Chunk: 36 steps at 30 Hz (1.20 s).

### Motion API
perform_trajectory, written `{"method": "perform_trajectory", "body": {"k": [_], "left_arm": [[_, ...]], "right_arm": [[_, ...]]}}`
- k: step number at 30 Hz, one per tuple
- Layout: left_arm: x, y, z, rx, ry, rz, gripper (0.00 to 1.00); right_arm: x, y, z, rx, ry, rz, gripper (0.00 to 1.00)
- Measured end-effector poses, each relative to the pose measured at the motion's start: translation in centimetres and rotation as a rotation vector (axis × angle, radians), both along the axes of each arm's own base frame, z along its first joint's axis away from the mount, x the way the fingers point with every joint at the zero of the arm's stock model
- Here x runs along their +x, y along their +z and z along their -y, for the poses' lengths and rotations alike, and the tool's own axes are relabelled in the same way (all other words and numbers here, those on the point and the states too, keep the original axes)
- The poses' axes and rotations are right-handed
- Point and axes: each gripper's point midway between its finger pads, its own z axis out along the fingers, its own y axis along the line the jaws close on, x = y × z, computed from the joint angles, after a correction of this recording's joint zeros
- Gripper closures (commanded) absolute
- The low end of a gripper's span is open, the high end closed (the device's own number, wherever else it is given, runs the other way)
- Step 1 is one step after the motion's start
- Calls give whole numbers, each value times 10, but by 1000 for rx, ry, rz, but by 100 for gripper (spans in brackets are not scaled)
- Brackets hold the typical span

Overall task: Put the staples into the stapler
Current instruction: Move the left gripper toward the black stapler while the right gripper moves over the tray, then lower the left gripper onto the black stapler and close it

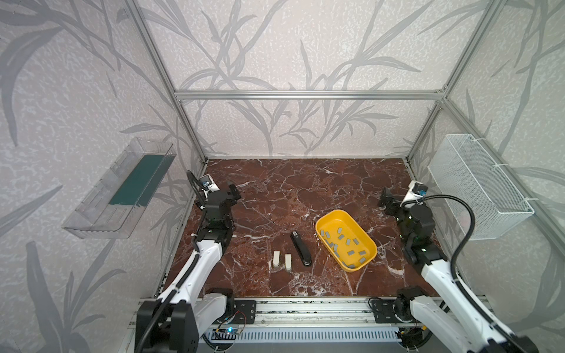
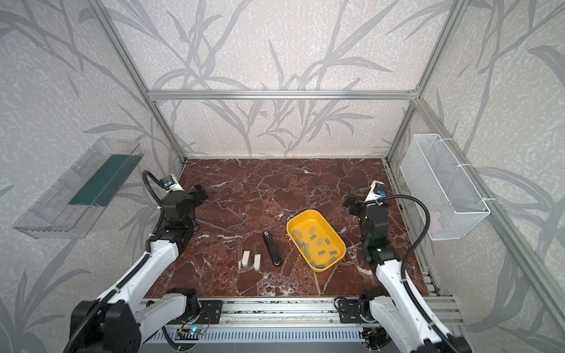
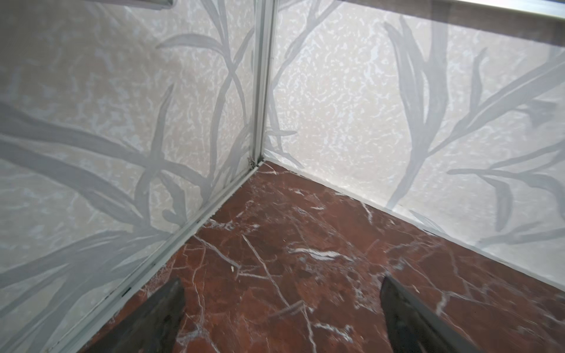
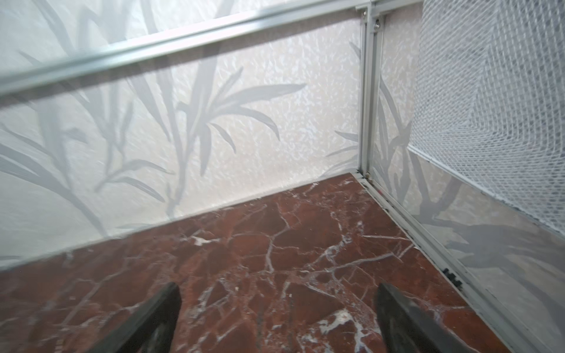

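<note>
Now the slim black stapler, silver-tipped, lies flat while left and right jaws stand open, empty.

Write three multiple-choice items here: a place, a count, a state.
1. The stapler lies: A) between the cream blocks and the yellow tray B) inside the tray C) atop the blocks
2. Cream blocks: A) one B) two C) four
3. The left gripper and right gripper are: A) shut on the stapler B) open, empty C) shut on a block
1 A, both top views show it flanked by them; 2 B, a pair side by side; 3 B, fingers spread, nothing between.
</note>
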Motion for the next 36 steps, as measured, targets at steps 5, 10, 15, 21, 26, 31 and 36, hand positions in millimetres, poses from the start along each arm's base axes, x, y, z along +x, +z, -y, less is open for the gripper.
{"method": "perform_trajectory", "body": {"k": [5,10,15,21,26,31,36], "left_arm": [[-18,11,14,-218,-99,-29,1],[-25,60,24,-406,-164,-51,1],[-37,190,33,-413,-267,173,1],[-25,226,49,-326,-405,298,5],[35,151,86,-169,-553,140,10],[40,81,158,116,-859,-26,15],[2,43,220,398,-1200,-46,13]], "right_arm": [[-36,61,-31,139,233,86,1],[-29,57,-75,214,460,-16,1],[-19,-5,-130,194,568,-256,1],[-50,-53,-220,-67,734,-363,1],[-39,-73,-219,-163,653,-396,1],[-30,-77,-201,-200,543,-405,0],[-26,-77,-192,-202,489,-402,0]]}}
